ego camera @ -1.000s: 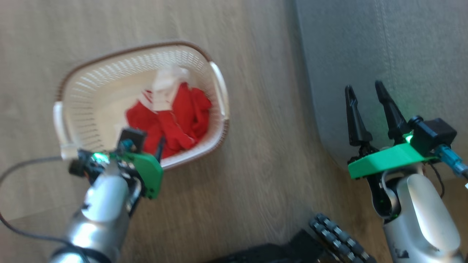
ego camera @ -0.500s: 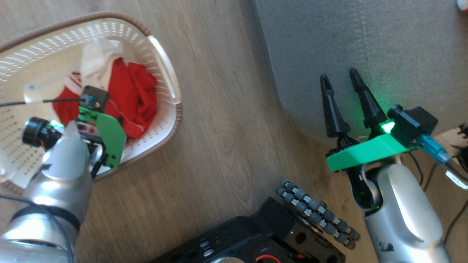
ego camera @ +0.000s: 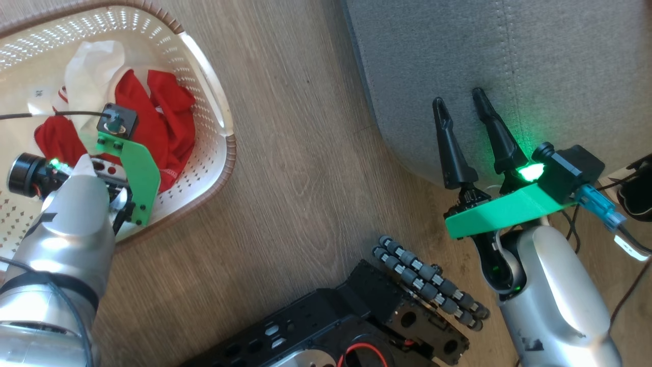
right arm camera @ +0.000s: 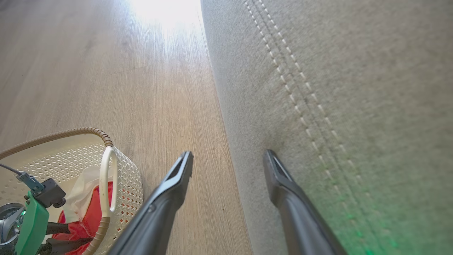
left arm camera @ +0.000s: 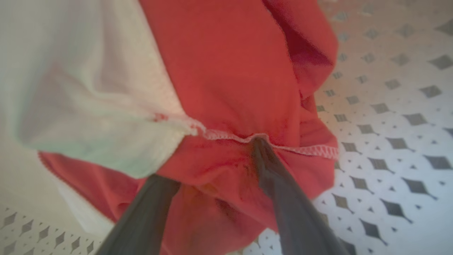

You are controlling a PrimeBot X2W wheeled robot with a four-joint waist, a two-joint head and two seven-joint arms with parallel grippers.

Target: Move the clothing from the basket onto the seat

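Note:
The cream-white basket (ego camera: 224, 153) stands on the floor at the upper left, with the red and white clothing (ego camera: 153, 117) heaped inside. My left arm's green wrist mount (ego camera: 135, 173) hangs over the pile. In the left wrist view my left gripper (left arm camera: 208, 159) is open, its fingers (left arm camera: 276, 184) pushed into the red clothing (left arm camera: 230, 71), fabric bunched between them, above the basket floor (left arm camera: 389, 124). My right gripper (ego camera: 458, 98) is open and holds nothing, over the rounded edge of the grey seat (ego camera: 509, 61). The right wrist view shows that gripper (right arm camera: 228, 154), the seat (right arm camera: 354, 88) and the basket (right arm camera: 106, 170).
A strip of wooden floor (ego camera: 305, 153) separates the basket from the seat. My black base (ego camera: 356, 326) with its roller wheel (ego camera: 428, 280) lies at the bottom. Cables (ego camera: 631, 193) lie on the floor at the far right.
The head camera has swung, sliding the whole picture left. My left gripper has gone down from the basket's near rim into the clothing. The right gripper stays open by the seat.

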